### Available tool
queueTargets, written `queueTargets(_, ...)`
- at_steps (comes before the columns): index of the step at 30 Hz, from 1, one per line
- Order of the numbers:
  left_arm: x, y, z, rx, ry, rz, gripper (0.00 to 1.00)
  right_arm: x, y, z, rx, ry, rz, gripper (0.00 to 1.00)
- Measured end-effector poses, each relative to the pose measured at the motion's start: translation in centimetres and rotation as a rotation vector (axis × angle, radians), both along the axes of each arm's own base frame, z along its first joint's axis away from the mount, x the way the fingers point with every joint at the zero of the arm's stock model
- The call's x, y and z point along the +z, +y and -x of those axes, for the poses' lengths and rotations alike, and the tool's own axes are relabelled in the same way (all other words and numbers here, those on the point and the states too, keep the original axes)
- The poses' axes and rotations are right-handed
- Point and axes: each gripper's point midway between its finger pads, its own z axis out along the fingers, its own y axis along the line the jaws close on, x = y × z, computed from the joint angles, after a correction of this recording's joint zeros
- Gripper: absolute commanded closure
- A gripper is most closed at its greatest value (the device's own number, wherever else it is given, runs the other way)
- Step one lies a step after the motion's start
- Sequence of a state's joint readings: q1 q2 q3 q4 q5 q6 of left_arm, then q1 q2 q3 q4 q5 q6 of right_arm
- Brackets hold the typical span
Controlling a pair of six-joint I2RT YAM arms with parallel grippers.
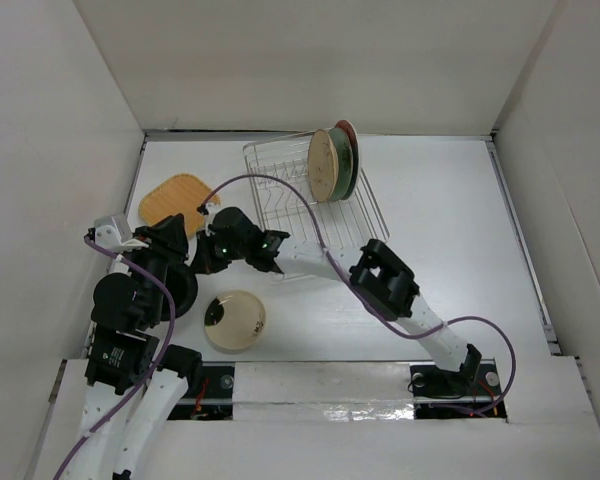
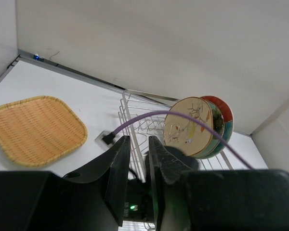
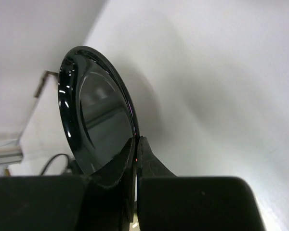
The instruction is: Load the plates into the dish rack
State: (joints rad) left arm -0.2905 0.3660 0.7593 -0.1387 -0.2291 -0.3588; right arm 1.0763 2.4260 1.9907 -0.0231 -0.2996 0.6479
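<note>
The right end effector (image 3: pixel 136 142) is closed on the rim of the black plate (image 3: pixel 98 125), which stands on edge in the right wrist view, tilted, with its glossy hollow face turned to the left of that view. Seen from above, this grip sits at the left side of the bench (image 1: pixel 450 220), just left of the dish rack (image 1: pixel 350 215) and close beside the left arm. The left end effector (image 2: pixel 138 140) points toward the far right. Its two fingers stand a narrow gap apart, and I cannot tell whether anything is pinched between them, since the lower part of the gap is dark. The dish rack lies at the far middle of the bench, and three plates stand upright in its far right end, packed close together. The cream plate (image 1: pixel 323 166) with its floral print faces left, the teal plate (image 1: pixel 346 165) is right behind it, and the red plate (image 2: pixel 220 103) is the farthest back. The orange rounded-square plate (image 1: pixel 172 200) lies flat on the bench at the far left, beside the rack's left edge. The pale yellow plate (image 1: pixel 238 322) with a black mark on its left part lies flat near the arm bases, well apart from the rack. A purple cable (image 1: pixel 280 185) arcs over the rack's left half.
</note>
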Motion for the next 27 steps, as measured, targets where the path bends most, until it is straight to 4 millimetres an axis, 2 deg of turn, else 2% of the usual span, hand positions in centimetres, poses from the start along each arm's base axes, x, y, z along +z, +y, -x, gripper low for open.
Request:
queueTargets(5,0.1,0.2,0.0,0.011,-0.002,0.002,0.80,8.9,-1.3,-1.4,-0.056,-0.112,-0.131,1.00)
queueTargets(8,0.1,0.2,0.0,0.011,-0.002,0.001,0.80,13.8,-3.1,-3.6,-0.127,-0.195,-0.197,1.00)
queueTargets(11,0.1,0.2,0.0,0.010,-0.002,0.000,0.79,16.7,-6.1,-6.5,-0.226,-0.257,-0.214,1.00)
queueTargets(14,0.1,0.2,0.0,0.008,-0.003,0.000,0.79,17.6,-10.2,-10.7,-0.365,-0.314,-0.177,1.00)
queueTargets(18,0.1,0.0,0.1,0.001,-0.003,-0.002,0.78,17.3,-17.2,-17.3,-0.618,-0.410,-0.028,1.00)
queueTargets(19,0.1,0.0,0.1,-0.002,-0.003,-0.002,0.78,16.9,-18.6,-18.2,-0.668,-0.436,0.024,1.00)
queueTargets(21,0.1,-0.2,0.1,-0.011,-0.003,-0.003,0.78,16.9,-23.1,-21.1,-0.814,-0.500,0.147,1.00)
queueTargets(24,0.1,-0.3,0.1,-0.019,-0.004,-0.004,0.77,17.1,-27.6,-22.8,-0.942,-0.575,0.313,1.00)
queueTargets(27,0.1,-0.4,0.1,-0.024,-0.004,-0.005,0.77,18.3,-30.5,-23.4,-1.021,-0.643,0.436,1.00)
